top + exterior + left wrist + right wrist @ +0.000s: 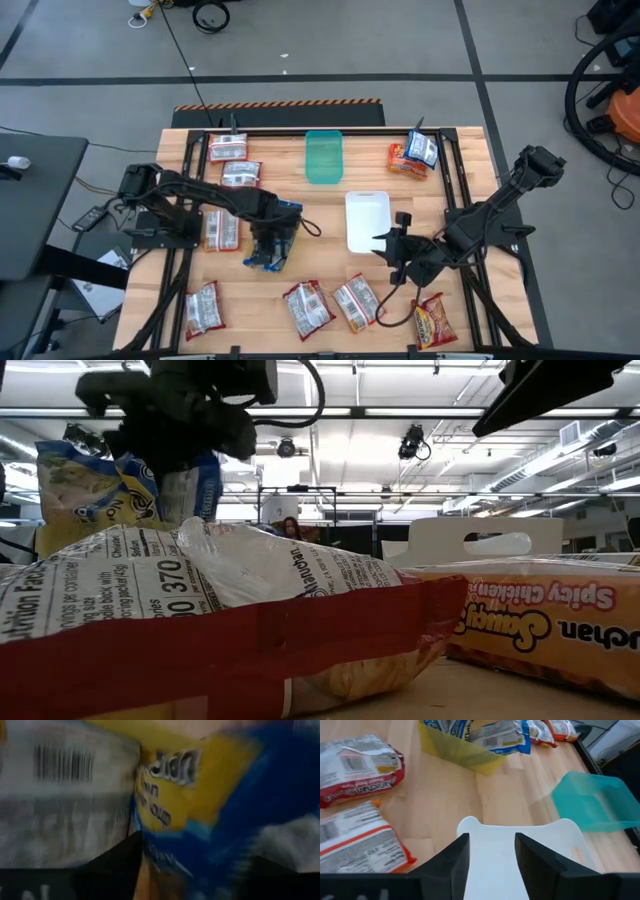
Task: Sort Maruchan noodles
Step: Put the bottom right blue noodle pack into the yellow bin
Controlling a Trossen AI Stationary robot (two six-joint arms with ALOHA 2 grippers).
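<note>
The Maruchan noodles (306,308) lie scattered over the counter (330,205): several along the lower edge of the high view, a few at upper left, two at upper right. They look light, crinkly and slippery, with brittle blocks inside, so a pinch across a packet's short width near the middle seems safest. A blue-and-yellow packet (272,247) sits at centre left in a yellow tray (457,751), directly under the left hand (268,232), whose arm reaches in from the left edge, wrist turned down; whether its fingers have let go or grip the packet I cannot tell. The right hand (491,851), at lower right of centre in the high view, points along the white tray (366,222), fingers apart and holding nothing. A green tray (323,156) rests at upper centre.
</note>
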